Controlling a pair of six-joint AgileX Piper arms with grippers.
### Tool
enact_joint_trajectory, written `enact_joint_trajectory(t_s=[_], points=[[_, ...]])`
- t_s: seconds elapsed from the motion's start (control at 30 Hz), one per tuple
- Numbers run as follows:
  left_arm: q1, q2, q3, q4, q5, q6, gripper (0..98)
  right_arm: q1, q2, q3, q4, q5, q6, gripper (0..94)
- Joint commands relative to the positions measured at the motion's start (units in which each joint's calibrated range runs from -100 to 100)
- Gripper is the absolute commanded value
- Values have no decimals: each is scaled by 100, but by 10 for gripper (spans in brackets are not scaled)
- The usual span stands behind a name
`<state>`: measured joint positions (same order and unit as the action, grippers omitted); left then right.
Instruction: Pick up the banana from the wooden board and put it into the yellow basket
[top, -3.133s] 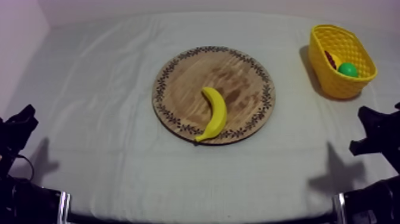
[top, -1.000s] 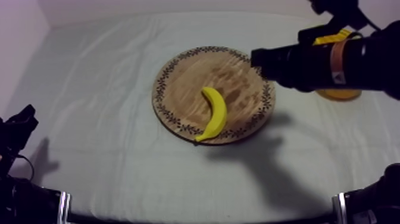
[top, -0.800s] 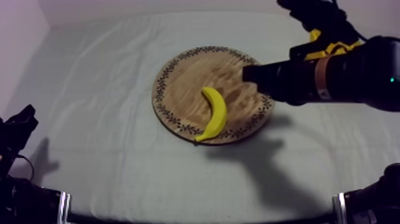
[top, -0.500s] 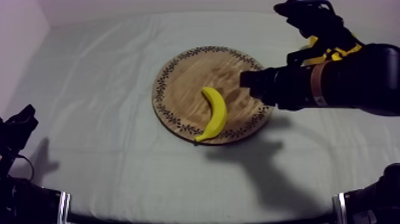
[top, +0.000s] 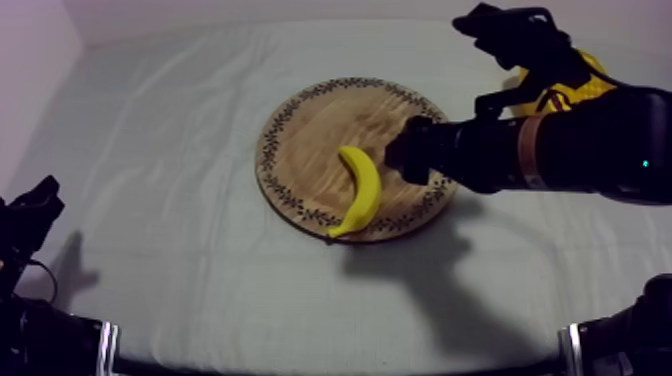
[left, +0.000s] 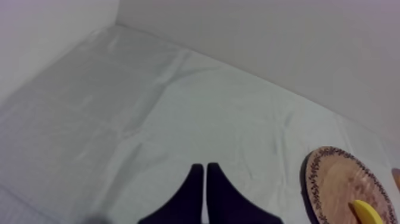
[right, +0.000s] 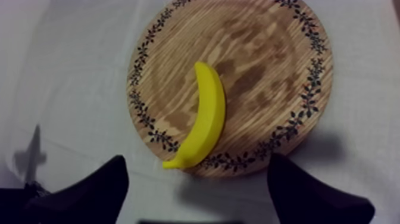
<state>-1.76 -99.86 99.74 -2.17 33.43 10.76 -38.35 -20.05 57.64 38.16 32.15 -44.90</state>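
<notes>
The yellow banana (top: 362, 190) lies curved on the round wooden board (top: 320, 130), its lower tip over the patterned rim nearest the front. My right gripper (top: 400, 156) hovers above the board's right part, just right of the banana. In the right wrist view the fingers (right: 95, 190) stand wide apart with nothing between them, the banana (right: 205, 119) just beyond them on the board (right: 268, 59). My left gripper (top: 30, 215) rests low at the table's left; its fingers (left: 205, 193) lie together as a narrow wedge. The yellow basket (top: 578, 88) is at the back right, mostly hidden by the arm.
The right arm stretches across the table's right side and casts a shadow on the cloth in front of the board. From the left wrist, the board (left: 336, 182) and the banana's end (left: 366, 211) show far off across bare cloth.
The right arm rose from its rest at the lower right, came in from the upper right and slid leftward over the board's right part, closer to the banana. The left arm has not moved.
</notes>
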Motion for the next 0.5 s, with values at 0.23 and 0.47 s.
enact_joint_trajectory(t_s=[0.23, 0.47], points=[[-1, 3, 4, 0, 3, 1, 1, 30, 420, -173, 70, -141, -67, 877], [-1, 3, 4, 0, 3, 1, 1, -110, 1292, -552, 542, 109, -640, 865]])
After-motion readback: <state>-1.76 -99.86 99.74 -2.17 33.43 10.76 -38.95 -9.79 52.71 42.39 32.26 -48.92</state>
